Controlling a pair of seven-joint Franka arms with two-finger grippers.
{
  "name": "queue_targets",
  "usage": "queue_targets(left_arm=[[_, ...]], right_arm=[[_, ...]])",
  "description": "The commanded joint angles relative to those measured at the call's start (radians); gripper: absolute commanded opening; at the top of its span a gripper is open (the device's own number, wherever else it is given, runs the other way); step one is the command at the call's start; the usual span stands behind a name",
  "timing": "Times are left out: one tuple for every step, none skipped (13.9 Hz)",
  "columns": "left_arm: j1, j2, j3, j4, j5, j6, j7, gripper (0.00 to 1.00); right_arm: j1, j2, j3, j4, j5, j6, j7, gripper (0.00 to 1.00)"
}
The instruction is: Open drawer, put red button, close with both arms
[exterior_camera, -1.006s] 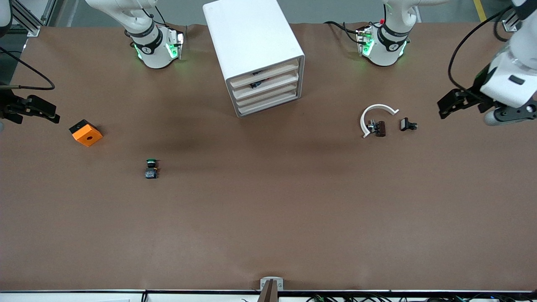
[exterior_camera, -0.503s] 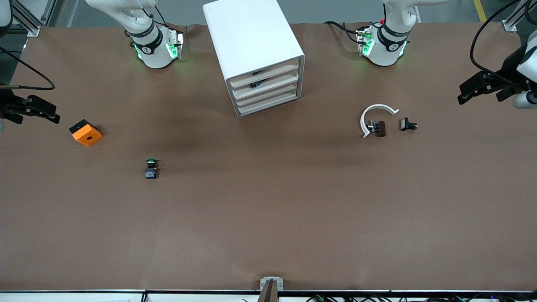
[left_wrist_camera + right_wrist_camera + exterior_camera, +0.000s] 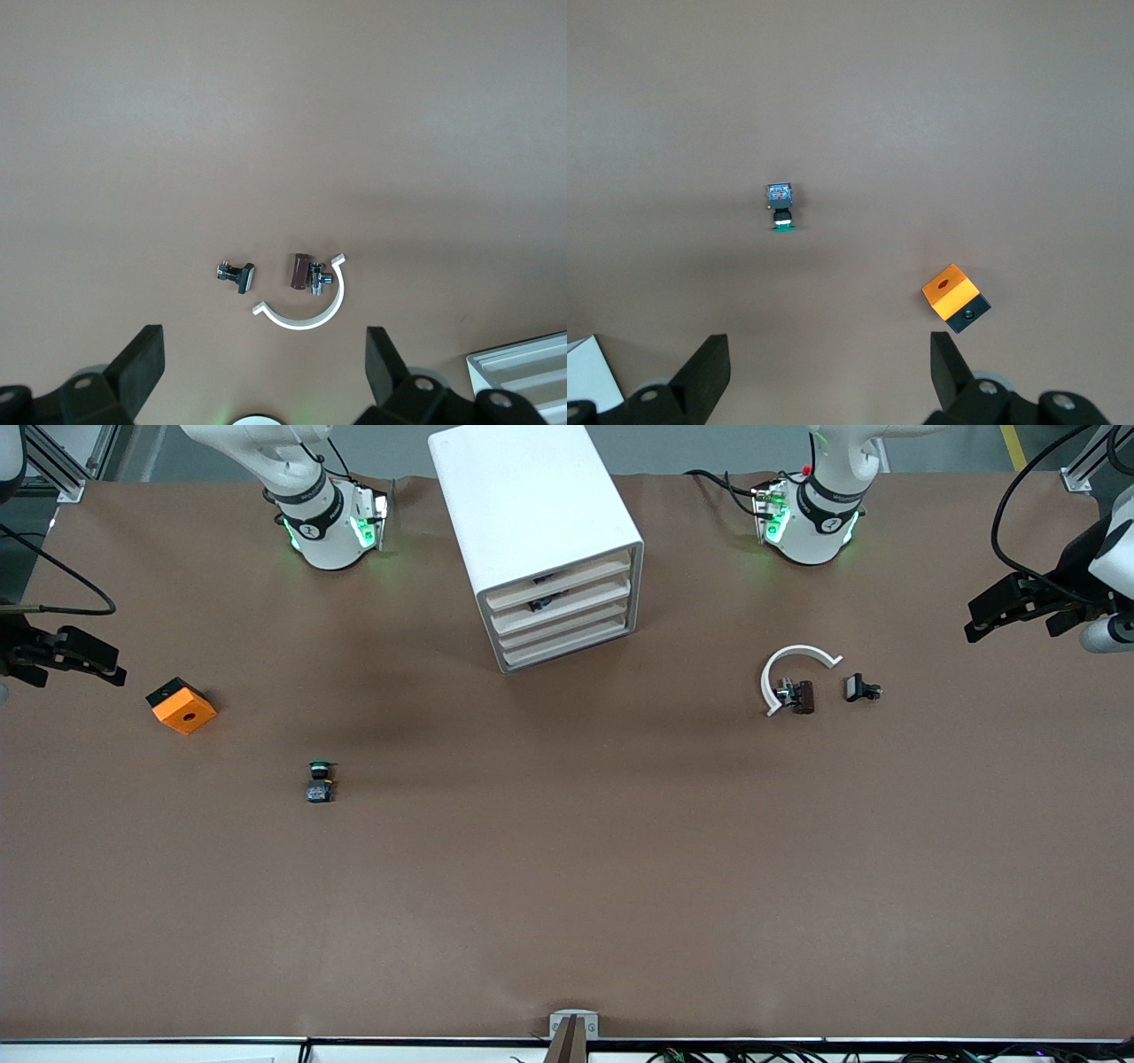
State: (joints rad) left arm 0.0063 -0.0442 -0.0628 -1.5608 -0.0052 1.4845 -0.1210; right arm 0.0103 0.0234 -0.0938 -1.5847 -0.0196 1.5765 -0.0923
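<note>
The white cabinet (image 3: 532, 505) stands between the arm bases. The drawer (image 3: 576, 599), second from top, sits pushed in, level with the other three. A small dark thing (image 3: 540, 604) shows in the gap above its front. No red cap shows anywhere, so the red button is hidden. My left gripper (image 3: 979, 622) hangs open and empty at the left arm's end of the table, also seen in its own wrist view (image 3: 263, 363). My right gripper (image 3: 113, 669) hangs open and empty at the right arm's end, also seen in its own wrist view (image 3: 830, 363).
A green-capped button (image 3: 319, 781) lies on the table, also in the right wrist view (image 3: 780, 205). An orange block (image 3: 182, 705) lies near the right gripper. A white curved piece (image 3: 793, 669), a brown part (image 3: 802, 696) and a small black clamp (image 3: 861, 688) lie toward the left arm's end.
My left gripper has drawn back toward its end of the table and a little toward the bases, then nearly stopped. The right arm has not moved.
</note>
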Motion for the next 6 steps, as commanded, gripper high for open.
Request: queue_targets(left_arm=[[0.001, -0.016, -0.003, -0.007, -0.001, -0.012, 0.017, 1.0], [0.001, -0.011, -0.005, 0.002, -0.001, -0.012, 0.017, 1.0], [0.003, -0.007, -0.003, 0.014, -0.001, -0.012, 0.018, 1.0], [0.003, -0.005, -0.002, 0.016, 0.002, -0.012, 0.029, 1.0], [0.003, -0.005, -0.002, 0.016, 0.011, -0.012, 0.04, 1.0], [0.003, -0.005, -0.002, 0.018, 0.02, -0.012, 0.041, 1.0]], right_arm=[[-0.007, -0.01, 0.009, 0.008, -0.013, -0.001, -0.01, 1.0], [-0.007, -0.01, 0.009, 0.008, -0.013, -0.001, -0.01, 1.0], [-0.007, -0.008, 0.009, 0.008, -0.013, -0.001, -0.01, 1.0], [-0.007, -0.01, 0.009, 0.008, -0.013, -0.001, -0.01, 1.0], [-0.007, -0.008, 0.009, 0.008, -0.013, -0.001, -0.01, 1.0], [-0.007, -0.008, 0.009, 0.009, -0.013, -0.001, -0.01, 1.0]])
